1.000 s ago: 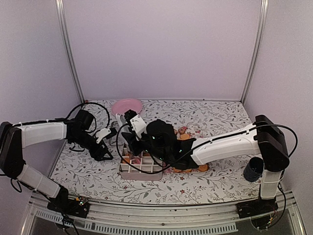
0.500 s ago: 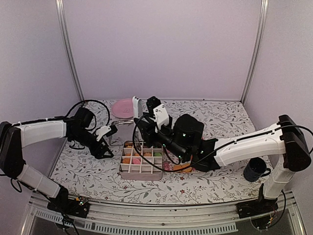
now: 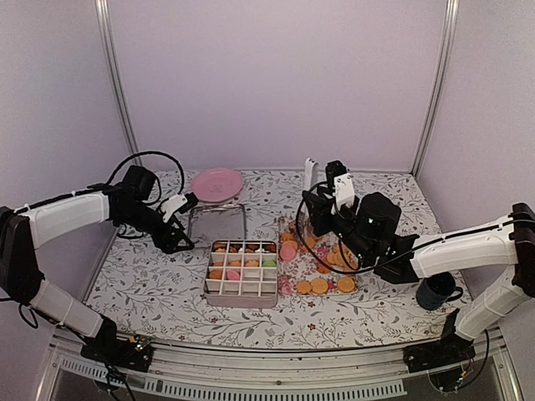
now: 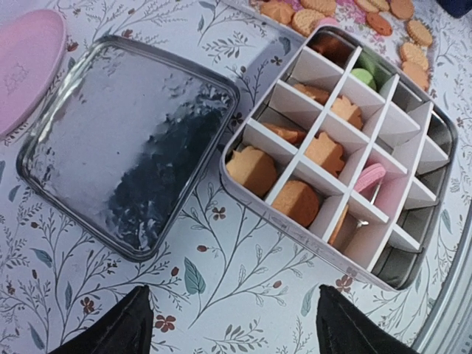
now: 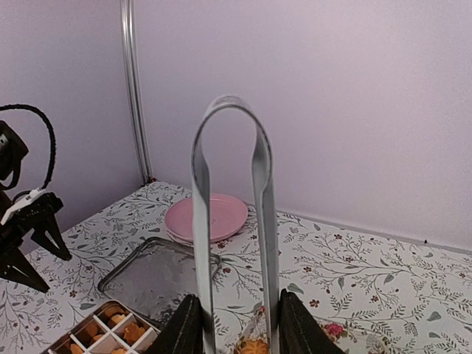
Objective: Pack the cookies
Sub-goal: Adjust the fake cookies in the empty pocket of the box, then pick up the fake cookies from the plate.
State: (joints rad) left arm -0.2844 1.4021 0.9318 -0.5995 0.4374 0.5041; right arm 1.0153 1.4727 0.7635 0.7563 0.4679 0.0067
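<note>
the left wrist view shows only the dark tips of the left tool, with the pink plate and some cookies cropped at its edges, and the right wrist view cuts off the lower ends of the tongs and most of the right tool.

The right arm has swung from over the divided box at lower centre toward the right of the frame. Its tool is now raised, holding tongs upright. The box and loose cookies now lie uncovered.
</note>
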